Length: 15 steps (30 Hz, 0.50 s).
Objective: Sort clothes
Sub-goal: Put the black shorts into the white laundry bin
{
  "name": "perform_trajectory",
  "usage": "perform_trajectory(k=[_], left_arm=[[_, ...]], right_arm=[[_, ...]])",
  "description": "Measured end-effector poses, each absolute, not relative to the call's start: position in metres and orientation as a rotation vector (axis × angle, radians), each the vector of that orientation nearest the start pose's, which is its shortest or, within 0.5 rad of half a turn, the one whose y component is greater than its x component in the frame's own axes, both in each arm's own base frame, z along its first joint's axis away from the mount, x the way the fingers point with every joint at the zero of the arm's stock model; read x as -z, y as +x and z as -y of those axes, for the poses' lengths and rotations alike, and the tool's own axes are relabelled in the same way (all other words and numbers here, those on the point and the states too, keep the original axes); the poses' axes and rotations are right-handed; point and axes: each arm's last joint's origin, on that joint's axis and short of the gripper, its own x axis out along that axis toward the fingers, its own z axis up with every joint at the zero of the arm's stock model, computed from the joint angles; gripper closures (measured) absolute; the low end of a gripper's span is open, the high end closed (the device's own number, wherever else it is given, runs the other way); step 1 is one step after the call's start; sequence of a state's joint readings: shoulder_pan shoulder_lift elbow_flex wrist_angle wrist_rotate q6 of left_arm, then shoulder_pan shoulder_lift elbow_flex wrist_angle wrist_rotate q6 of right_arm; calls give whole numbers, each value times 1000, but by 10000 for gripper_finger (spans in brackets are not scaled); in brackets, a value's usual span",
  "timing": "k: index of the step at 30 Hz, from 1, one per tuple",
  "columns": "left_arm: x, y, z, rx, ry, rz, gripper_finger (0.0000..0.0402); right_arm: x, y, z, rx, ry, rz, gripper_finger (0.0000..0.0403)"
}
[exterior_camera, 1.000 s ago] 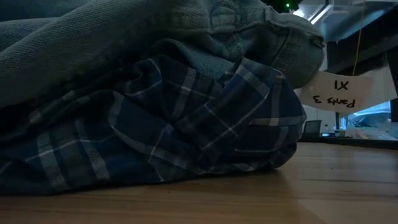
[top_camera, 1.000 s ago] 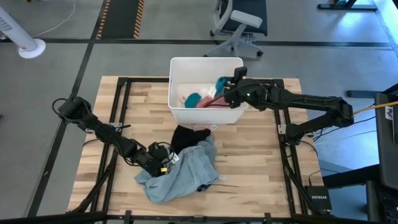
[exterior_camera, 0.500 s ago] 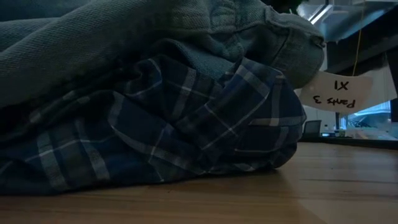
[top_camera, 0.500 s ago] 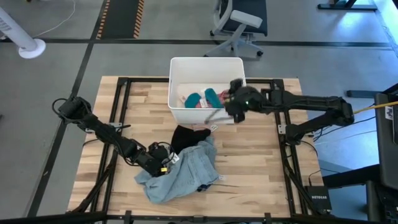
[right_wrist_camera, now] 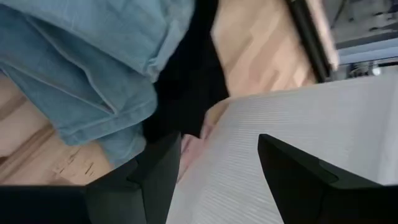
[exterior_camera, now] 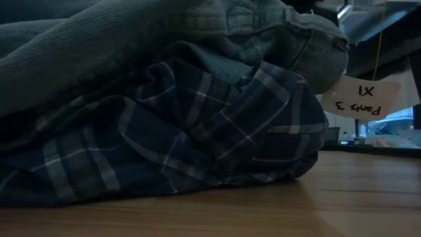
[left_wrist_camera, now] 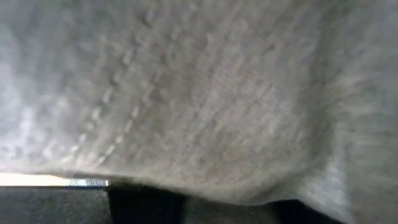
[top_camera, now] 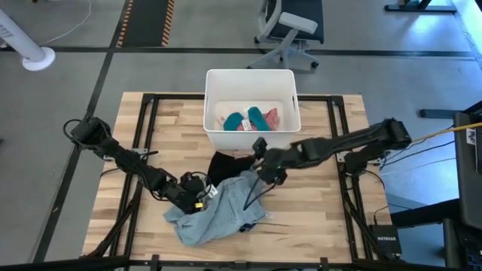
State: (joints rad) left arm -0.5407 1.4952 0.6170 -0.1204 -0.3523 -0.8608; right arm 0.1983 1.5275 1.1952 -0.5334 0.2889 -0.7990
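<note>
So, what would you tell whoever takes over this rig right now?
Right gripper: jaws open and empty, over the table between the bin and the pile.
Left gripper: at the pile's edge, pressed against the denim piece.
Done: teal, pink and white pieces in the bin.
Left: denim piece, plaid shirt under it, black piece on the table.

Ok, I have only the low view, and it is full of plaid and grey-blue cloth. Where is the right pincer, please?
Observer: The right pincer hangs over the table, between the white bin and the grey-blue garment.
Operator: Does it hold something?
Observer: No. In the right wrist view its fingers stand apart with nothing between them.
Operator: And what is in the bin?
Observer: Teal pieces and a pink piece lie in it.
</note>
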Motion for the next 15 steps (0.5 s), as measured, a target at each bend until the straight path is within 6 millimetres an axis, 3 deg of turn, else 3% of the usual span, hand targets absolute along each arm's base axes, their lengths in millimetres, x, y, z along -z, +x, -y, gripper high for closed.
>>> perform_trajectory(k=[8, 15], left_arm=[[-137, 223, 122, -217, -365, -889, 208], [-137, 223, 122, -213, -358, -889, 208]], right_arm=[[-210, 345, -58, -206, -1054, -1048, 169], [-187, 360, -54, -160, -1162, -1078, 169]])
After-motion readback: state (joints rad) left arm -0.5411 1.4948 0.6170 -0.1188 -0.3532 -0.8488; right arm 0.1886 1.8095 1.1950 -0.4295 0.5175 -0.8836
